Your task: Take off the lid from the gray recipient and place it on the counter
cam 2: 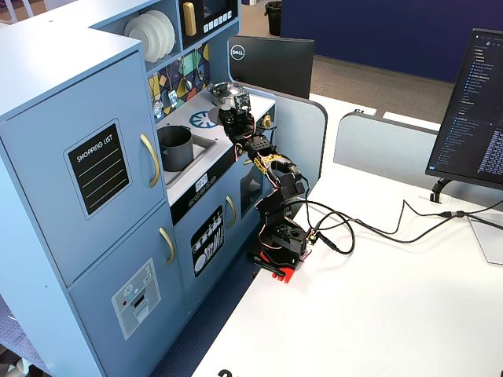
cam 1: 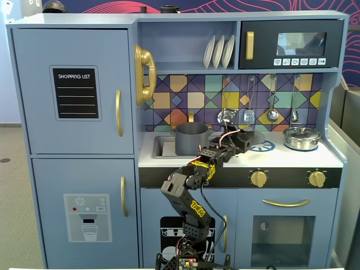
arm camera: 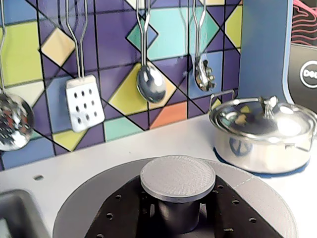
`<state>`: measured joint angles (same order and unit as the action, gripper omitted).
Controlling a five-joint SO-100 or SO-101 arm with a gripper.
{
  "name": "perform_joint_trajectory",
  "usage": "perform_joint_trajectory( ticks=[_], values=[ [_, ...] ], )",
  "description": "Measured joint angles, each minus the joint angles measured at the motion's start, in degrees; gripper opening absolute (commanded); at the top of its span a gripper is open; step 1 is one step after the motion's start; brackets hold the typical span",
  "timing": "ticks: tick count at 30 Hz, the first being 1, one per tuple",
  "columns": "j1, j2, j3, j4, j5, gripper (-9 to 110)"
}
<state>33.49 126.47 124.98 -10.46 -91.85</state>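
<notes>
The matte dark gray pot (cam 1: 191, 139) stands open in the sink recess at the left of the counter (cam 1: 281, 160); it also shows in a fixed view (cam 2: 174, 148). In the wrist view my gripper (arm camera: 178, 214) is shut on the stem of the small knob (arm camera: 178, 177) of the gray lid (arm camera: 86, 210). The lid's disc lies flat, low over or on the pale counter (arm camera: 124, 153); I cannot tell if it touches. In a fixed view the gripper (cam 1: 246, 140) holds the lid (cam 1: 256, 137) to the right of the pot, at the printed blue burner ring (cam 1: 264, 148).
A shiny silver pot with its lid (cam 1: 301, 138) stands at the counter's right end, close to the gray lid in the wrist view (arm camera: 265, 134). A slotted spatula (arm camera: 84, 101), a spoon (arm camera: 151, 84) and other utensils hang on the tiled back wall. The sink (arm camera: 15, 213) is at the left.
</notes>
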Motion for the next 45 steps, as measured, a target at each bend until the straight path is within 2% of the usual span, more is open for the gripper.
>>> perform_joint_trajectory(
  ticks=[35, 40, 45],
  values=[
    [0.3, -18.8, 1.8, -13.4, 0.9, 0],
    [0.4, -19.0, 1.7, -13.5, 0.9, 20],
    [1.4, -18.9, 1.9, -13.5, 0.4, 25]
  ],
)
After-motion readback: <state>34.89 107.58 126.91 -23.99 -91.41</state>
